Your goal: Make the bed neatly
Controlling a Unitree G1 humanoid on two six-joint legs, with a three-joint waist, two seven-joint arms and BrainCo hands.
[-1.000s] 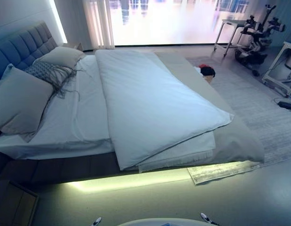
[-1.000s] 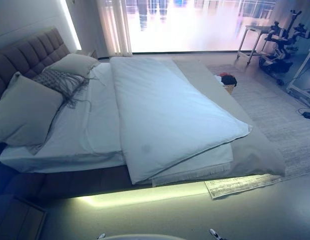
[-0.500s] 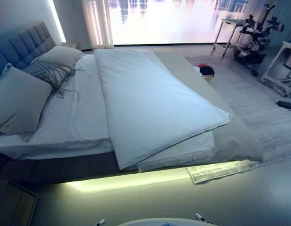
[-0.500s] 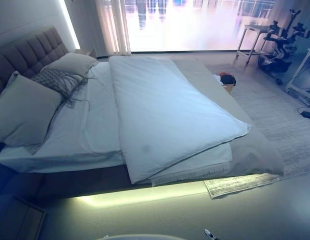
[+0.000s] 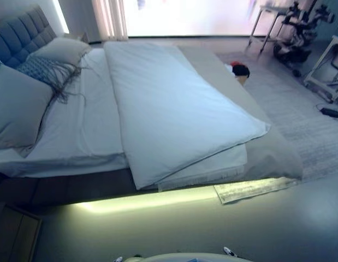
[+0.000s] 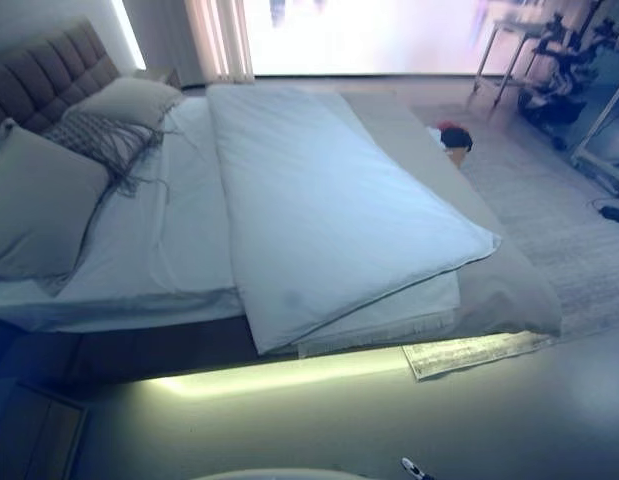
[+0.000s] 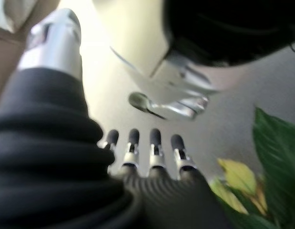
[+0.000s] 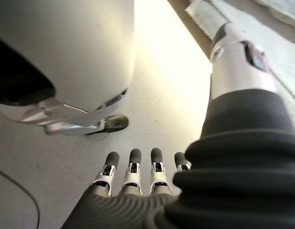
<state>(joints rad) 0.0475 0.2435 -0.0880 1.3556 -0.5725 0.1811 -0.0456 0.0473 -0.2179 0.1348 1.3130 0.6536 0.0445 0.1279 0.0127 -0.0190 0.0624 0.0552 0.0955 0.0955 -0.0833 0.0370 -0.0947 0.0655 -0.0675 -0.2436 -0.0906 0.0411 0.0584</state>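
Left hand (image 7: 152, 157) and right hand (image 8: 133, 174), fingers straight and empty, hang over the grey floor (image 5: 174, 229); beyond, the folded white duvet (image 5: 169, 109) lies diagonally across the low bed (image 5: 267, 158), grey pillows (image 5: 16, 103) near the padded headboard (image 5: 18, 35).

Bedroom: bed (image 5: 76, 136), pillows (image 5: 18, 103), padded headboard (image 5: 18, 35), curtained window (image 5: 179, 13).

You're looking at the bed (image 5: 267, 158) with a white duvet (image 5: 174, 114) folded over itself down the middle, white sheet (image 5: 87, 131) bare beside it, and pillows (image 5: 18, 103) plus a fringed grey cushion (image 5: 40, 71) by the headboard (image 5: 21, 35).
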